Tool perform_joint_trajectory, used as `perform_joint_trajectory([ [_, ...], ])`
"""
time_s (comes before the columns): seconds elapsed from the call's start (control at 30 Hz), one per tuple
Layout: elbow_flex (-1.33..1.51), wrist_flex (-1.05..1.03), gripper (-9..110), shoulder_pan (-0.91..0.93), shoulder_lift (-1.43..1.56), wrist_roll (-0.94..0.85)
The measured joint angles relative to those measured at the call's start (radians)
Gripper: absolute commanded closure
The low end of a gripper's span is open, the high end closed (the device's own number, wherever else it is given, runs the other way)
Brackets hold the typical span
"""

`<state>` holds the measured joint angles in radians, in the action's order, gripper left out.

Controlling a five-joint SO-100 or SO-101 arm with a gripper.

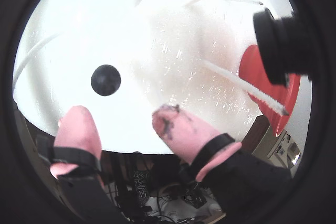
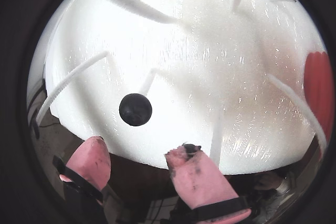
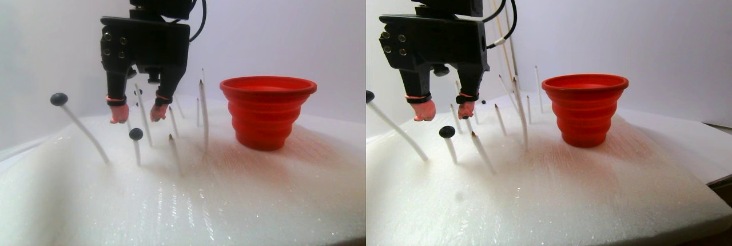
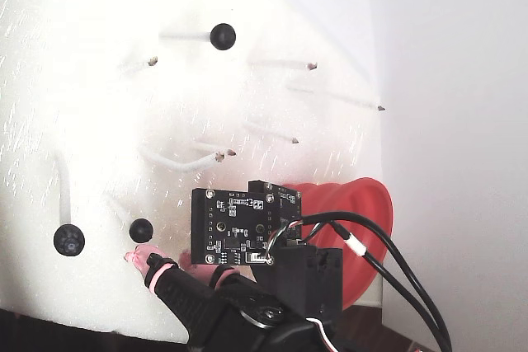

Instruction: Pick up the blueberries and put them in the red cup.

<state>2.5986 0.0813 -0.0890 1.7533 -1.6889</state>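
Black-blue and matte, one blueberry (image 1: 105, 80) sits on a white stick just ahead of the spread pink fingertips (image 1: 79, 129) in a wrist view. In the stereo pair, the gripper (image 3: 137, 113) hangs empty above the foam pad (image 3: 229, 200), left of the red cup (image 3: 267, 110). The fixed view shows three berries on sticks.

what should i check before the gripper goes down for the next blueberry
1. Gripper open and empty: ok, the pink fingertips stand apart with nothing between them.
2. Target blueberry in sight: ok, it sits on a white stick, ahead of the gap in both wrist views.
3. Gripper lined up over it: cannot tell; the stereo pair view shows the gripper higher than the berry and apart from it.
4. Neighbouring sticks out of the way: not ok, bare sticks stand close around the gripper.
5. Red cup upright and open: ok.
6. Cup contents: cannot tell, the inside is hidden.
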Motion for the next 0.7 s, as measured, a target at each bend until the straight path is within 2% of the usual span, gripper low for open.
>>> perform_joint_trajectory([
  [0.7, -0.044, 0.115, 79, -0.02, -0.123, 0.046],
])
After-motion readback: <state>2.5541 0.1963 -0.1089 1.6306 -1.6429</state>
